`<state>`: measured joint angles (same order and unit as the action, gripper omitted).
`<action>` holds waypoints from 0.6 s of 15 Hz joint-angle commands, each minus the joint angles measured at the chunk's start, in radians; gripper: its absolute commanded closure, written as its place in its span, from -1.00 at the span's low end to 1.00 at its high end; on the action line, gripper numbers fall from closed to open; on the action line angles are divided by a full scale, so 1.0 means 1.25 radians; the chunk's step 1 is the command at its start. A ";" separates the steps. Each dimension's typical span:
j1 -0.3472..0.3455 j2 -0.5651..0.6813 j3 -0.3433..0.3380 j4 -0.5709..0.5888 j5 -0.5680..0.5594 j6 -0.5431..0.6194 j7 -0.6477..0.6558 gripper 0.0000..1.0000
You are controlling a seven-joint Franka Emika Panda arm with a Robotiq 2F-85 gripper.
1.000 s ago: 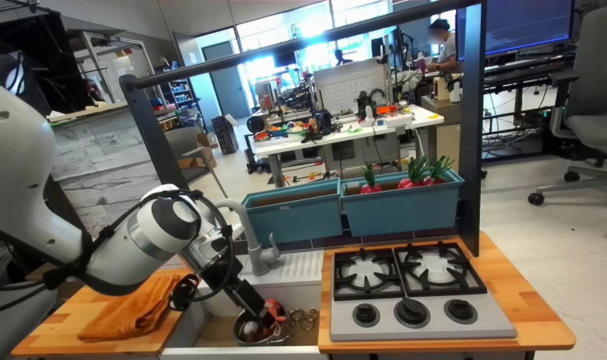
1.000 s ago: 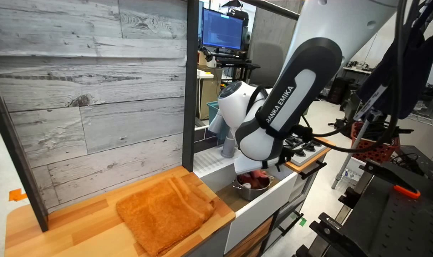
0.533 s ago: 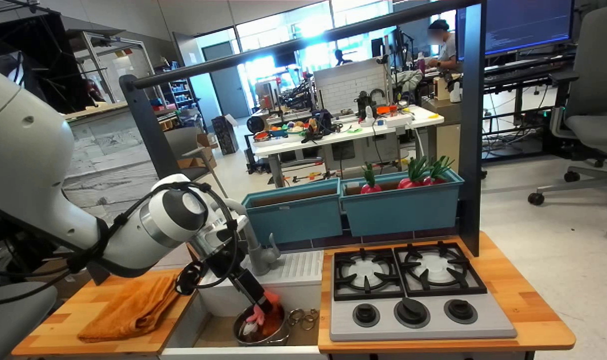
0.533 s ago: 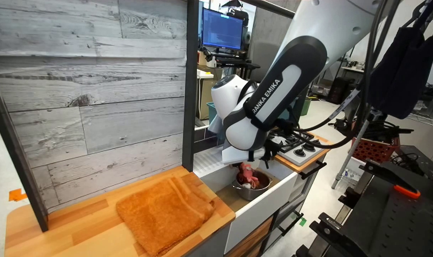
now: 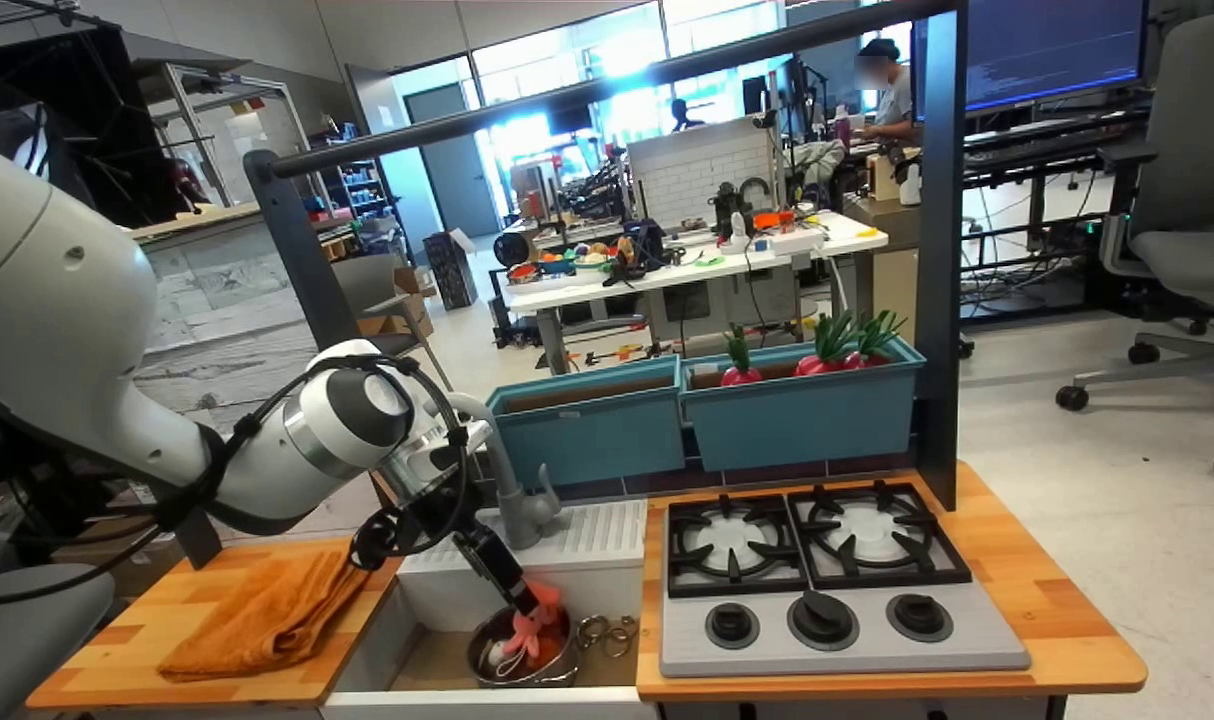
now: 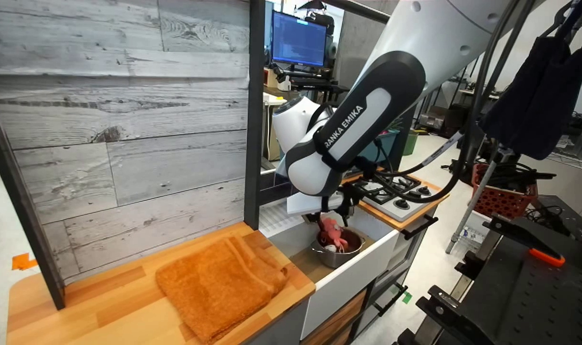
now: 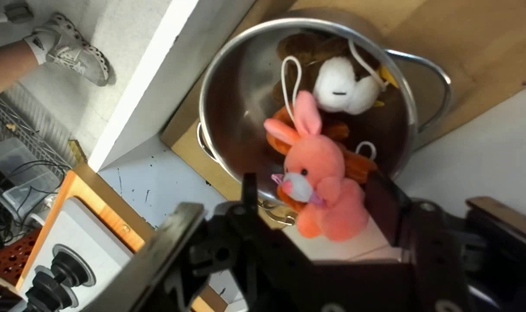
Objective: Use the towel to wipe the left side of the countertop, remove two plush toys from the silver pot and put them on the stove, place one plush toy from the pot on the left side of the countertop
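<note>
I see the hand spread wide, the bunny loose and off-centre between its jaws; a lopsided squeeze could knock it deeper into the pot below.

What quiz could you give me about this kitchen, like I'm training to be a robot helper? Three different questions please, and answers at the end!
1. Which animal is the pink plush toy in the wrist view? A) elephant B) rabbit C) fish
2. True or false: the silver pot stands in the sink.
3. How many black knobs are on the front of the stove?

Key: 1: B. 2: true. 3: three.
</note>
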<state>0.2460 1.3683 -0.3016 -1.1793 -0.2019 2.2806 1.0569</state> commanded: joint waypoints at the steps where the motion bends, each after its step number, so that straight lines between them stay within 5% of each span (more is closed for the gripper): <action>1: -0.028 0.078 0.013 0.091 0.006 -0.006 0.006 0.28; 6: -0.039 0.113 0.009 0.085 0.003 -0.001 0.007 0.98; 9: -0.033 0.100 0.001 0.048 0.001 0.028 0.005 0.95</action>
<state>0.2262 1.4469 -0.3034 -1.1527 -0.2040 2.2791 1.0642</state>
